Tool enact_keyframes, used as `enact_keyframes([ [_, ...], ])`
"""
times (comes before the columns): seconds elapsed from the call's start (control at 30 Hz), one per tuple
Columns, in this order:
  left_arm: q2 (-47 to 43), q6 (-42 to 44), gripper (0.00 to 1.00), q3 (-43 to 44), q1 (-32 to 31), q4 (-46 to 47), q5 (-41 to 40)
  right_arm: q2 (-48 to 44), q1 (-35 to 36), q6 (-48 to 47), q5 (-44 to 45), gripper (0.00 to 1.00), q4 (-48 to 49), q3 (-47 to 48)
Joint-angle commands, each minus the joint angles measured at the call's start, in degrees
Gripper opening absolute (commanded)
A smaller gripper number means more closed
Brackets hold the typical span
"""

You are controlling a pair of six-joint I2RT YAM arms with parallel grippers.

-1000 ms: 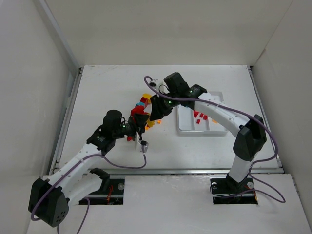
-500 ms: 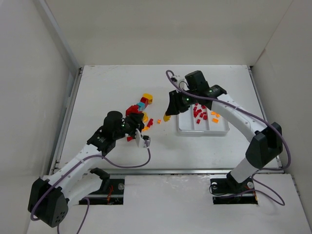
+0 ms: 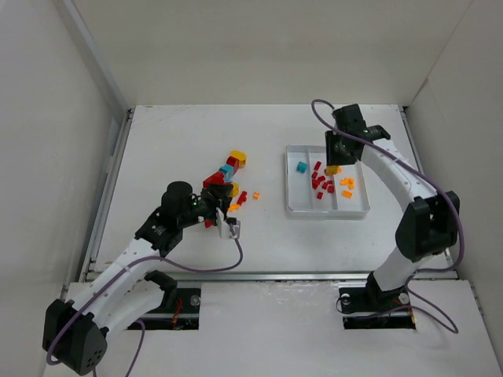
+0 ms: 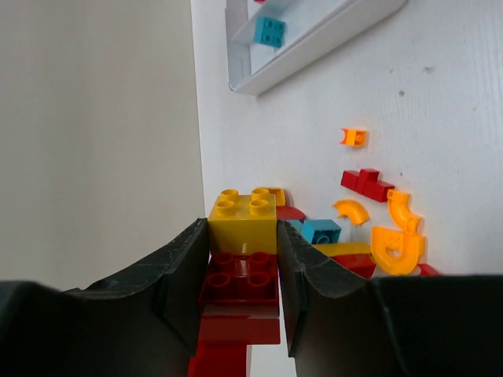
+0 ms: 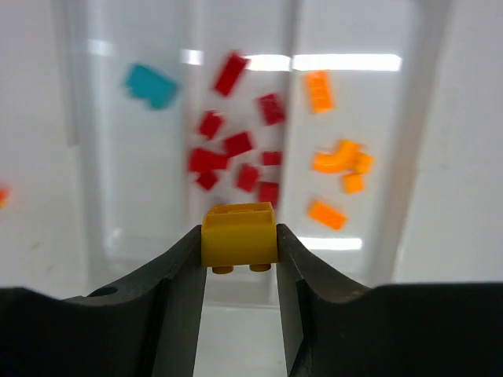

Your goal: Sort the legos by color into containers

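Loose legos (image 3: pixel 229 176) in red, yellow and teal lie left of the white tray (image 3: pixel 326 214). My left gripper (image 3: pixel 219 206) is well above the table at the pile's near side. It is shut on a red brick (image 4: pixel 245 276), and a yellow brick (image 4: pixel 242 221) sits at its fingertips. Over the tray, my right gripper (image 3: pixel 333 166) is shut on a small yellow brick (image 5: pixel 239 234) that hangs above the containers. The left compartment holds a teal brick (image 5: pixel 151 85), the middle one several red bricks (image 5: pixel 236 145), the right one orange pieces (image 5: pixel 338 161).
Small orange (image 3: pixel 256 195) and red (image 3: pixel 242 196) pieces lie between the pile and the tray. Curved orange pieces (image 4: pixel 397 239) and a teal brick (image 4: pixel 321 231) lie beside my left fingers. White walls close in the table on three sides.
My right arm has swung from the pile rightward to above the tray with the yellow brick in its jaws. The left gripper stays at the pile, drawn back slightly.
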Motion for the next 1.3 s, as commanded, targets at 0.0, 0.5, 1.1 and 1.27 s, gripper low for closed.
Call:
enact_keyframes([
  [0.0, -2.6, -5.7, 0.0, 0.5, 0.0, 2.6, 5.4, 4.7, -1.9, -1.2, 17.0, 0.0, -5.1, 3.6],
  [0.5, -6.0, -9.6, 0.0, 0.0, 0.0, 2.1, 7.1, 17.2, -2.4, -2.3, 21.9, 0.41, -4.4, 8.8],
  [1.1, -9.4, -27.3, 0.0, -3.3, 0.0, 19.1, 9.2, -17.3, 15.1, 2.2, -31.5, 0.88, 32.7, -9.6],
  [1.27, -11.2, -32.8, 0.0, -3.9, 0.0, 23.5, 8.7, -16.3, 19.5, 5.7, -39.6, 0.89, 41.9, -10.2],
])
